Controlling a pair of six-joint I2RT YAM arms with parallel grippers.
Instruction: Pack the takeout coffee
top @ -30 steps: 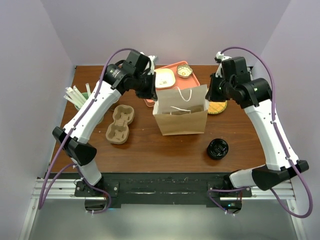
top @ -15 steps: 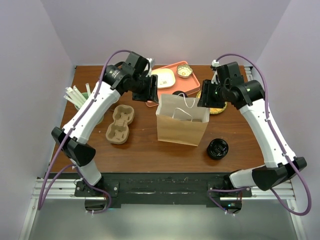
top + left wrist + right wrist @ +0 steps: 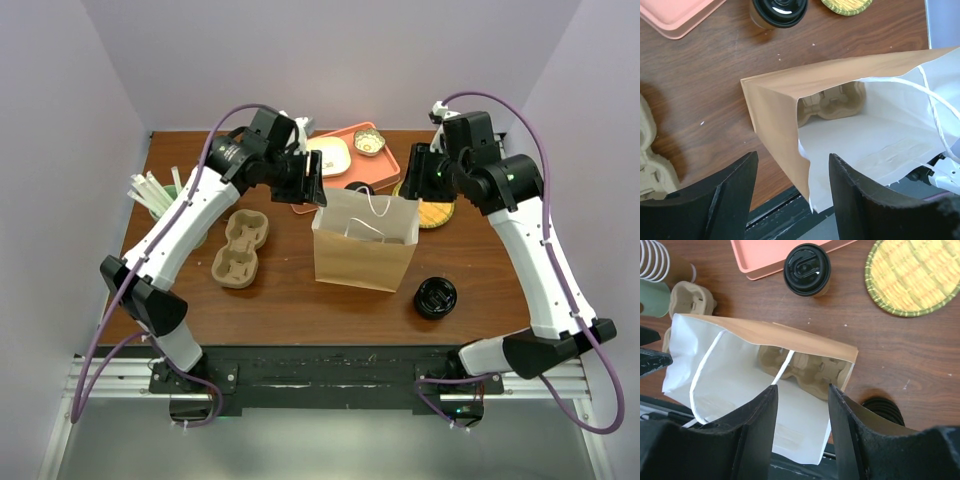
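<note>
Where the table is viewed from above, the paper bag [image 3: 365, 240] is found upright and open at mid-table, with bare wood left along its near side. The coffee cup [image 3: 358, 187] is stood just behind the bag, beside the pink tray [image 3: 385, 165]. In the left wrist view, the left gripper [image 3: 792, 200] is noted above the bag's left edge, jaws apart, nothing held. In the right wrist view, the right gripper [image 3: 800, 435] is noted above the bag's mouth, jaws likewise apart and empty; a cardboard carrier [image 3: 812, 370] is seen inside.
</note>
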